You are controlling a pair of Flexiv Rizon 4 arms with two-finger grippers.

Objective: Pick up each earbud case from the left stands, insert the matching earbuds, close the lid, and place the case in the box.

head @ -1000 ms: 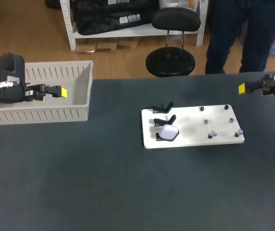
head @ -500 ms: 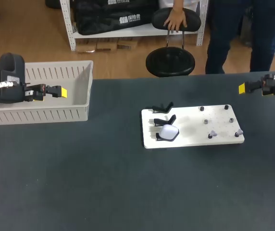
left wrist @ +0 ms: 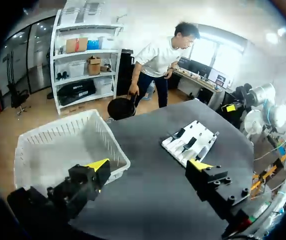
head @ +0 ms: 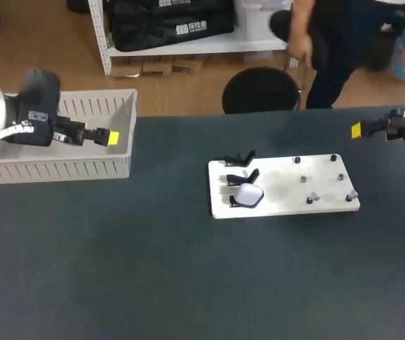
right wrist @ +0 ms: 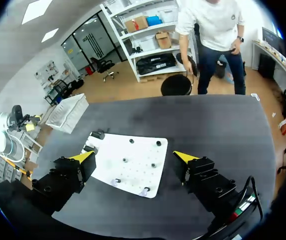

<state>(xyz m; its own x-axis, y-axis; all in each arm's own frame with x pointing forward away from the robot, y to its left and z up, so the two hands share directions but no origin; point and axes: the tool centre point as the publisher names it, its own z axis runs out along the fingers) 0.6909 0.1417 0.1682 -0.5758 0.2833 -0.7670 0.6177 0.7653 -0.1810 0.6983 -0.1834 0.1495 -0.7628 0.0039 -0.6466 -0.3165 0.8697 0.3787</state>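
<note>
Both pincers gape wide and empty, left gripper (head: 110, 136) over the box (head: 61, 170), right gripper (head: 356, 129) well off past the board (head: 287, 202), and a crooked grab could knock the white earbud case (head: 248, 193) off its stand (head: 235, 202)!

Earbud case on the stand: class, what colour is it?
The case is white; the head view shows it best.

White lettering on the black bags on the shelf
</note>
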